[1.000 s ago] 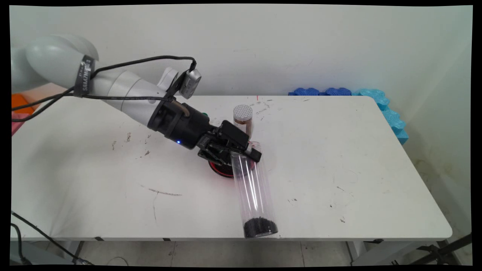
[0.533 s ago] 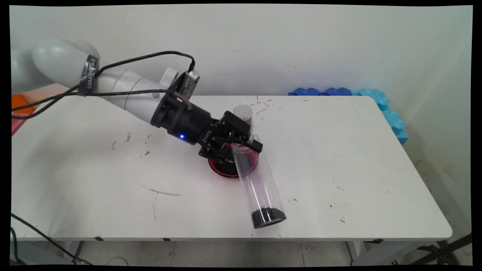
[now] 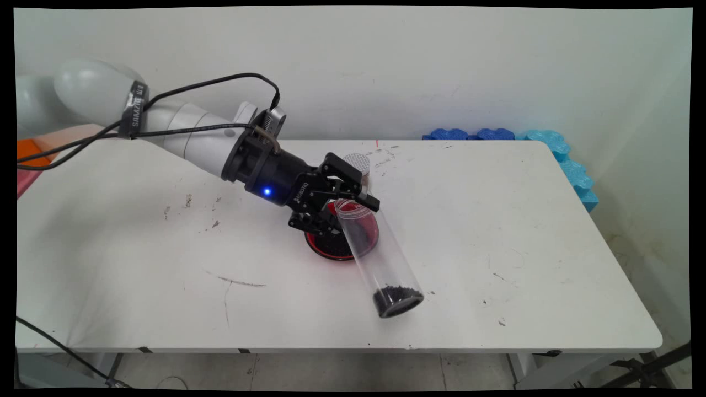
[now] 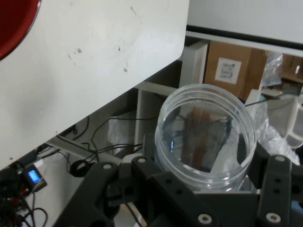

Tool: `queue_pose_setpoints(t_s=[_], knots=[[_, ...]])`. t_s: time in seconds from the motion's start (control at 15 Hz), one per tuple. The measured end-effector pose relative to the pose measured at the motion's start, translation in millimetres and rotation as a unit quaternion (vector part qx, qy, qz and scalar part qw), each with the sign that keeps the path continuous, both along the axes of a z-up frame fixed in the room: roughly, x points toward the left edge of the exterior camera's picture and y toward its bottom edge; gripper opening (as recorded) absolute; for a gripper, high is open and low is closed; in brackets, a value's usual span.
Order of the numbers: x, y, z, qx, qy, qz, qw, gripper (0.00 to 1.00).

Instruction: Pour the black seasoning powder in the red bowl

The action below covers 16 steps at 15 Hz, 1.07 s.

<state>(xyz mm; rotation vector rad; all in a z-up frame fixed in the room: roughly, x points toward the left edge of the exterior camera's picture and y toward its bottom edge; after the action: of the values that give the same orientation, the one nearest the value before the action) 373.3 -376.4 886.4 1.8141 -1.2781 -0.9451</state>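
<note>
I see the gripper (image 3: 353,212) as matt black plastic or metal, clamped on a clear, glossy plastic tube (image 3: 375,253). Its wall looks smooth and throws bright streaks; coarse black granules (image 3: 396,298) sit at its near end. Under it lies a shiny red dish (image 3: 336,242). At the far side, a jar (image 3: 356,164) carries a silvery lid with a fine mesh pattern. My table (image 3: 524,237) is matt white, scuffed and speckled. Far right, the blue blocks (image 3: 551,146) look like soft foam.
</note>
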Motion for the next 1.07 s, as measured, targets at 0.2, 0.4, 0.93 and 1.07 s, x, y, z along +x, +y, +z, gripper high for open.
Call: queue_pose_setpoints(t_s=[0.2,0.4,0.93,1.07], knots=[[2.1,-4.5,-1.4,0.028,0.014,0.015,0.9994,0.0],[2.6,-8.5,-1.4,0.053,0.031,0.024,0.9978,0.0],[7.7,-16.0,-4.8,0.104,0.065,0.044,0.9916,0.0],[9.1,-18.5,-6.0,0.115,0.071,0.051,0.9896,0.0]])
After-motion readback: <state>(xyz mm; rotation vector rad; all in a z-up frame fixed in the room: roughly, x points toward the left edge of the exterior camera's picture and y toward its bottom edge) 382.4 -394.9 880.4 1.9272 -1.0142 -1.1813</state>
